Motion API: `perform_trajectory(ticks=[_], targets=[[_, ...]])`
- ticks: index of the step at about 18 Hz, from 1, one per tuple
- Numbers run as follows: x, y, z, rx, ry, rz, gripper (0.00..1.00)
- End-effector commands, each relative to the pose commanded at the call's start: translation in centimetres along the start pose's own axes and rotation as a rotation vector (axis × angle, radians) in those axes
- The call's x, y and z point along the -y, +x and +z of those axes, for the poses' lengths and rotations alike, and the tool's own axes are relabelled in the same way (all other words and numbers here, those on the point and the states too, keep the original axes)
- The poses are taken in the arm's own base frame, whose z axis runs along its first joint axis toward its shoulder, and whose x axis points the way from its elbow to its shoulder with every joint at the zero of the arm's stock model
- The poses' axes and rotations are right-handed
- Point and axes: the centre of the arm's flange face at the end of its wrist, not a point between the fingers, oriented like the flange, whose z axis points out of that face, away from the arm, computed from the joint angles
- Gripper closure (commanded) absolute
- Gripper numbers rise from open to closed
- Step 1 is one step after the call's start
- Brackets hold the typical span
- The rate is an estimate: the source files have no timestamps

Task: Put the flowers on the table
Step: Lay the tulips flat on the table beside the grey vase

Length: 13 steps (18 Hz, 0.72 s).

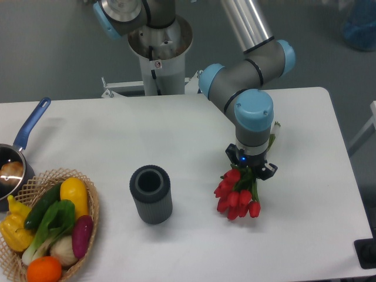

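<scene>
Gripper [251, 169] closed on flowers [237, 194], well right of grey cylinder [151, 194], over table [305, 194]; contact with tabletop not discernible. Heads hang below jaws. Judged light, soft, crushable; hold at tied stems, never at blooms.

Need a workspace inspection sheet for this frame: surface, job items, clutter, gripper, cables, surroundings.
Surface: white table, matte, rounded corner, no spills seen.
Job's things: red flowers held right of centre, heads hanging low over the table; contact cannot be told.
Clutter: grey cylinder upright at centre; wicker basket of vegetables at front left; blue-handled pan at left edge.
Gripper: gripper pointing down, shut on the flowers.
Cables: black cable at the arm pedestal.
Surroundings: arm pedestal behind the table, grey floor.
</scene>
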Motion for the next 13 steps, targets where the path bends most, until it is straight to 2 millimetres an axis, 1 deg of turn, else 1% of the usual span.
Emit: perform_trajectory(ticks=[5,11,12,13], targets=[[0.02,-0.01,0.08,0.0,0.001,0.002,0.44],[0.02,-0.01,-0.02,0.001,0.002,0.001,0.43],[0.01,-0.01,-0.2,0.004,0.003,0.001,0.41],[-0.07,-0.12,-0.44,0.008,0.004,0.001,0.34]])
